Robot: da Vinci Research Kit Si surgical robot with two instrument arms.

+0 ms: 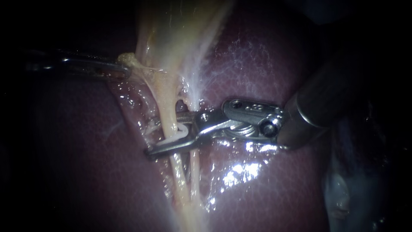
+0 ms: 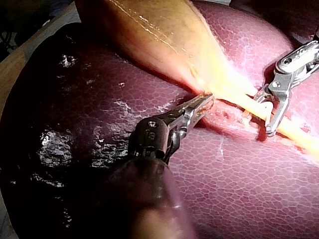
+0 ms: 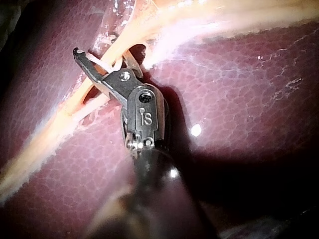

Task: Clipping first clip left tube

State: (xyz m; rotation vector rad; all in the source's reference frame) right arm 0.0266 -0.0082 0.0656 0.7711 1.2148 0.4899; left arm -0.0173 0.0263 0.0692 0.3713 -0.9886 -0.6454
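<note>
Glistening liver backs everything. At ten o'clock, the left instrument has its jaws clamped on gallbladder tissue. At centre, the right instrument jaws straddle the left tube, holding a clip that seems not yet squeezed closed.

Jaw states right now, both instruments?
left instrument: shut on tissue at the gallbladder's edge.
right instrument: jaws apart but holding the white clip, which straddles the left tube.
</note>
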